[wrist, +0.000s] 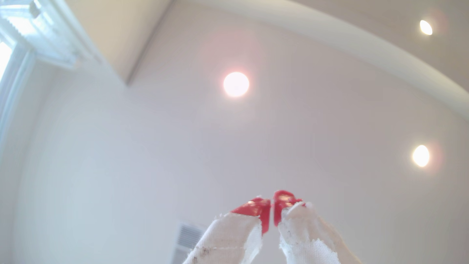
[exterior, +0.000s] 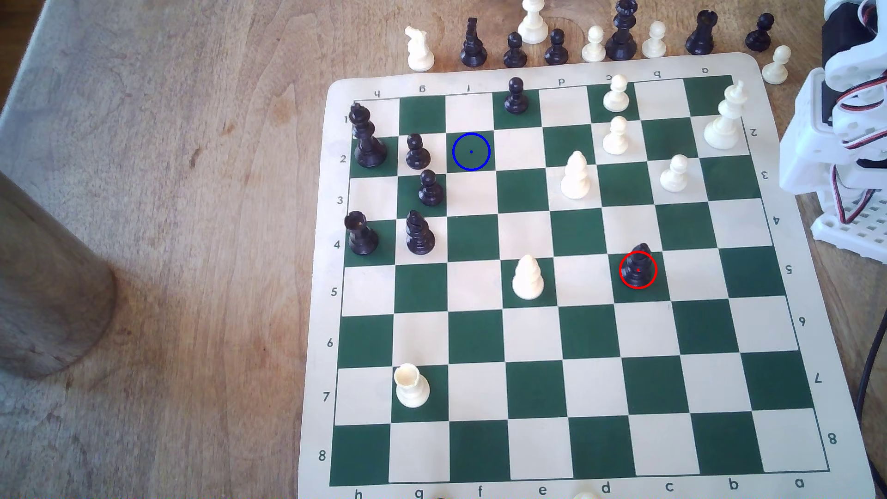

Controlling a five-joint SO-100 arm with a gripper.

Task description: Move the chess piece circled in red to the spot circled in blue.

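Closest to the exterior camera is the row 8 edge of the chess mat (exterior: pixel 314 288), nothing standing on it, then a white rook (exterior: pixel 412 386) alone on g7. Moving up, a white bishop (exterior: pixel 527 278) sits on e5, and on the same row toward the exterior view's right is the black bishop (exterior: pixel 637 266), upright on its dark green square with the red ring drawn around it. Past that there's a black rook (exterior: pixel 361 233) and a black knight (exterior: pixel 419 233) side by side at the exterior view's left edge of the board, with two black pawns and the black king (exterior: pixel 366 136) behind them. The blue-ringed square (exterior: pixel 471 151) is up there too, bare dark green, just beside the pawn (exterior: pixel 417 152) on g2 and well apart from the bishop. Captured pieces line the desk (exterior: pixel 192 240) beyond the far edge. The arm (exterior: pixel 845 115) is folded up off the board at the exterior view's right. Wrist cam is pointed at the ceiling, and the fingers (wrist: pixel 264 212), red tips with white cloth wrap, are pressed nearly together with nothing between them.
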